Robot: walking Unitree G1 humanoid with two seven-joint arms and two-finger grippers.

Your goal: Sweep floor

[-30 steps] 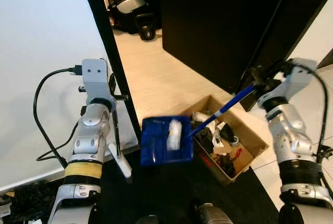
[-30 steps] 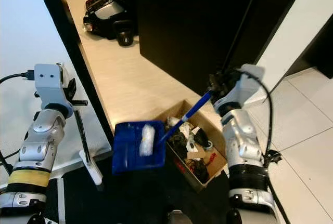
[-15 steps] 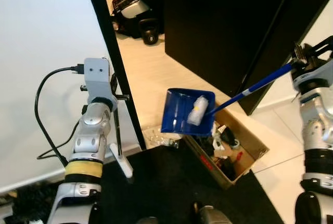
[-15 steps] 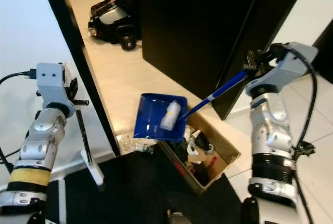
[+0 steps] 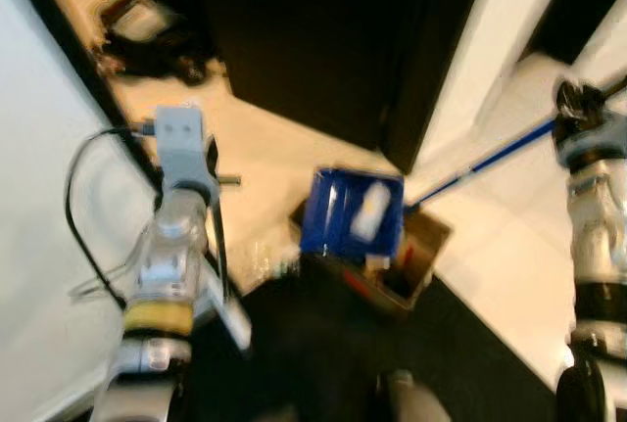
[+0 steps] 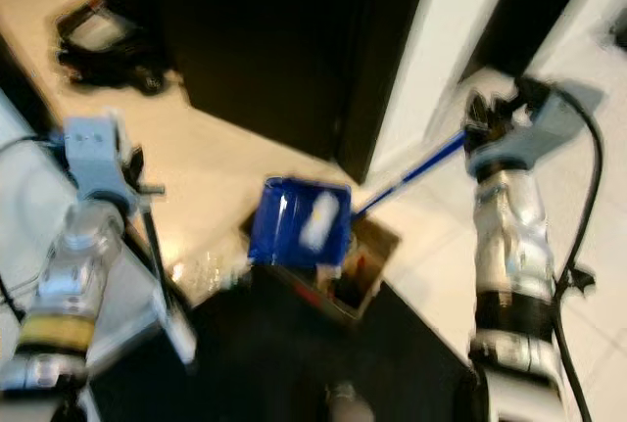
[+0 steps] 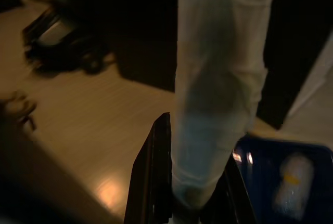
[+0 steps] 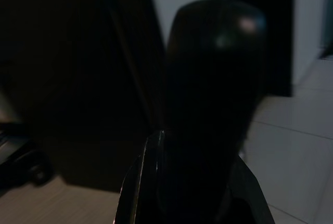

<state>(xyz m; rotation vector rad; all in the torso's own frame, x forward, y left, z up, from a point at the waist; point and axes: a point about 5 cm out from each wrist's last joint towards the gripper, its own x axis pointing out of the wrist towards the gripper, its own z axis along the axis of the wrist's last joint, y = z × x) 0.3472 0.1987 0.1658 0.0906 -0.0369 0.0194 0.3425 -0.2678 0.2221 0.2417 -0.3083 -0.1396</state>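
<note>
Cardboard box (image 5: 411,265), black mat (image 5: 323,344)

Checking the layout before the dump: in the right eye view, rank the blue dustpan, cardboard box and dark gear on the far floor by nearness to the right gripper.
From the right gripper:
1. blue dustpan, at the end of its handle, centre.
2. cardboard box, just beneath; nearly a tie.
3. dark gear, far upper left.

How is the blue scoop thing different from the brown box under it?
The blue plastic dustpan is flat and shallow; the brown cardboard box is deeper, with upright walls. The dustpan is held up in the air on a long blue handle by the right gripper; the box sits on the floor. The dustpan carries one whitish crumpled piece; the box holds a blurry jumble. Both hold rubbish.
</note>
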